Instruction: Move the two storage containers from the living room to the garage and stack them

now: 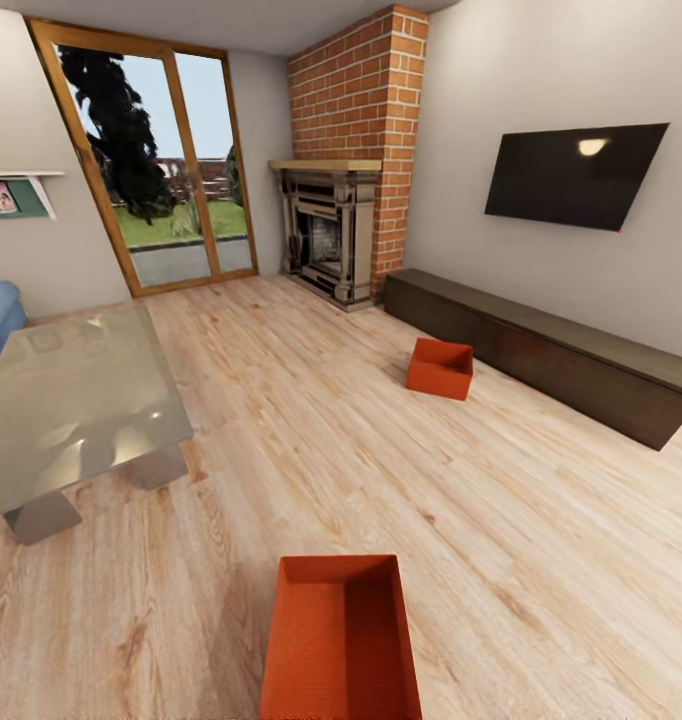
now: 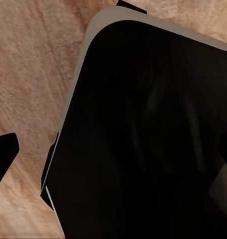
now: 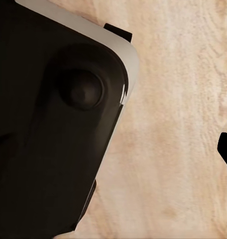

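The near bin (image 1: 341, 640) lies on the wood floor (image 1: 541, 520) just ahead of the robot, dead centre, its long axis running straight away from it, so neither arm looks nearer. The far bin (image 1: 440, 368) sits further off to the right, by the cabinet (image 1: 541, 350). Whether the jaws are apart or together, I cannot tell.

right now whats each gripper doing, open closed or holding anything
Left gripper: cannot be told; the left wrist view shows a dark robot part over wood floor.
Right gripper: cannot be told, same kind of view.
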Controlling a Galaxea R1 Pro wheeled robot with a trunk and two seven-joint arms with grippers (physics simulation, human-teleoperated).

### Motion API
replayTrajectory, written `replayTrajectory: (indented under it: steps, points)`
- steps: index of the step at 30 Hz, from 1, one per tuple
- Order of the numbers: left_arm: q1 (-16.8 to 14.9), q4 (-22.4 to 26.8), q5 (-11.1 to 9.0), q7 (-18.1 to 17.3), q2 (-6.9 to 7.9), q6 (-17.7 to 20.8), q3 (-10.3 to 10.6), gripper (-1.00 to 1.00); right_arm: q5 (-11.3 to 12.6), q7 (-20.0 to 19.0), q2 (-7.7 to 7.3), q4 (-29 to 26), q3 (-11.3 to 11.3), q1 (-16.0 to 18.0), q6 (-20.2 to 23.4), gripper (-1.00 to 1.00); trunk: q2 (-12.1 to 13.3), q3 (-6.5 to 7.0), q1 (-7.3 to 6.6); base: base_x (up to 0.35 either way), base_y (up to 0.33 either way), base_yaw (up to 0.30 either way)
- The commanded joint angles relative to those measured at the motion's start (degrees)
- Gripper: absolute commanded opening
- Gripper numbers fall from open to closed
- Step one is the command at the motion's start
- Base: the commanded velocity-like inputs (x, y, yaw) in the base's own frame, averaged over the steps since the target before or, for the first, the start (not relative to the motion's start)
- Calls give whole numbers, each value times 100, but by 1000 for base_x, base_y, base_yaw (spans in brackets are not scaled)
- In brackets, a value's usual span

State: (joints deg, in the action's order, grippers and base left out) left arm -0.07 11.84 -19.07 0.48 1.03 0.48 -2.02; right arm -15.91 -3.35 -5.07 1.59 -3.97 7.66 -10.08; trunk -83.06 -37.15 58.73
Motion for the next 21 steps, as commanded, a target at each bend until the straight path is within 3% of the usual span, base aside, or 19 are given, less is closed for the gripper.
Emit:
replayTrajectory:
  steps: [1,21]
  points:
    - [-1,4,-5,5,-1,5,-19,100,10,-8,0,17,-37,7,-33,100,-2,-14,0,0,0,0]
    - [-2,3,-9,5,-3,5,-9,100,-89,-31,-2,17,-18,7,5,100,-2,-200,0,0,0,0]
